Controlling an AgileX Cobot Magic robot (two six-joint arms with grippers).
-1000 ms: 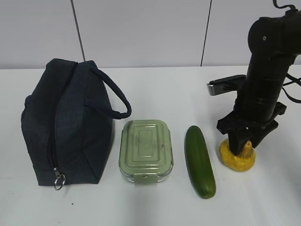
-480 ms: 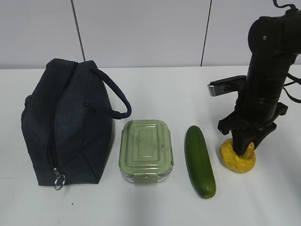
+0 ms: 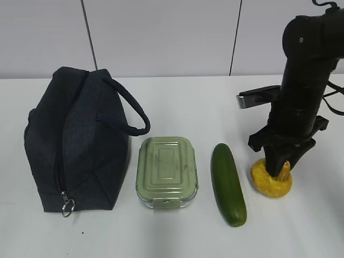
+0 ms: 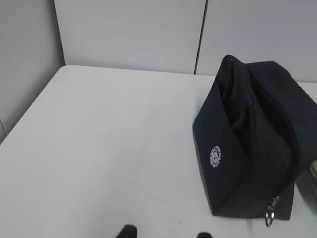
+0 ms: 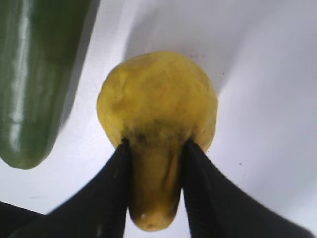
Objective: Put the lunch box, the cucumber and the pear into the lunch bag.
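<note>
The yellow pear (image 3: 272,183) sits on the table at the right, next to the dark green cucumber (image 3: 228,184). My right gripper (image 3: 278,165) points straight down and is shut on the pear's brownish neck. In the right wrist view both black fingers press the neck of the pear (image 5: 158,99), with my right gripper (image 5: 156,148) around it and the cucumber (image 5: 34,74) at the left. The sage-green lunch box (image 3: 166,171) lies in the middle. The navy lunch bag (image 3: 75,140) stands at the left, zipper shut. My left gripper (image 4: 165,233) is open above bare table, left of the bag (image 4: 252,139).
The bag's loop handle (image 3: 131,110) hangs toward the lunch box. Its metal ring pull (image 3: 67,204) hangs at the front bottom corner and shows in the left wrist view (image 4: 270,216). A grey wall runs behind the white table (image 3: 177,102).
The right arm and the pear have not shifted sideways, and the fingers sit tighter on the pear's neck. The other things have not moved.
</note>
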